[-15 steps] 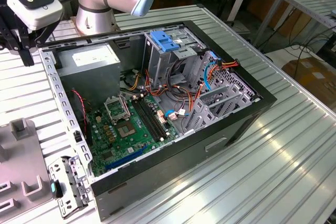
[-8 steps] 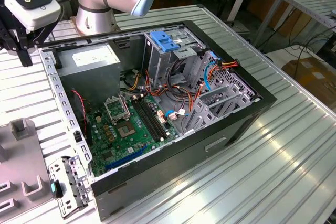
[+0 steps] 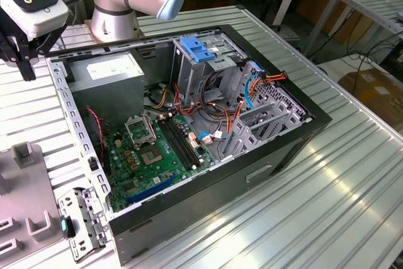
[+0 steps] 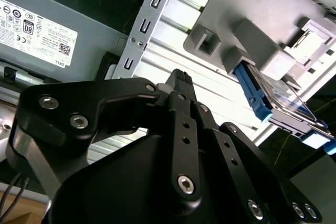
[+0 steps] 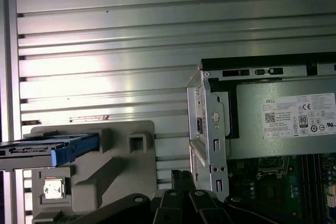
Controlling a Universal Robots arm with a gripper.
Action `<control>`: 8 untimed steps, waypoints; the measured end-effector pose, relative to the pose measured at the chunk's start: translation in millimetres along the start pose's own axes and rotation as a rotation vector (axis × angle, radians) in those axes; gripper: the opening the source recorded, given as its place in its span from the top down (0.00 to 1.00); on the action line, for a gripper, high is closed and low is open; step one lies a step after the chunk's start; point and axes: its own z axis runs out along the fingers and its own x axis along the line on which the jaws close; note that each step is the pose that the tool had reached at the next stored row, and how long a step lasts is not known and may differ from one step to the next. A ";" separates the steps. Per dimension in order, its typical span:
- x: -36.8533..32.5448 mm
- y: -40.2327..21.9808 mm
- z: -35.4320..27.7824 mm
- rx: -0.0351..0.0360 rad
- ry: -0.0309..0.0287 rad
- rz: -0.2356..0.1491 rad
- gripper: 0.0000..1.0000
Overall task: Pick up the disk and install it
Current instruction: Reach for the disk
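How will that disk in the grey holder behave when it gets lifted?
Likely stiff: the disk is a flat metal slab. Probably heavy for its size. Its flat sides mean it shouldn't roll, though bare metal may be slippery beside its blue rail.

A white sticker (image 4: 34,27) bears black print and marks. It sits on the grey box (image 4: 100,24), near the gripper (image 4: 181,80).

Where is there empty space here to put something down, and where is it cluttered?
Widest bare patch: the ribbed table on the exterior view's right of the open computer case. A narrower strip runs between the case and the grey holder carrying the disk. Inside the case is crowded with cables and a motherboard.
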 end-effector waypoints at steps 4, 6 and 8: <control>1.9 -0.2 0.1 0.0000 0.0005 0.000 0.89; 2.6 -0.2 0.1 0.0001 0.0007 0.000 0.89; 3.3 -0.3 0.2 0.0000 0.0009 0.000 0.89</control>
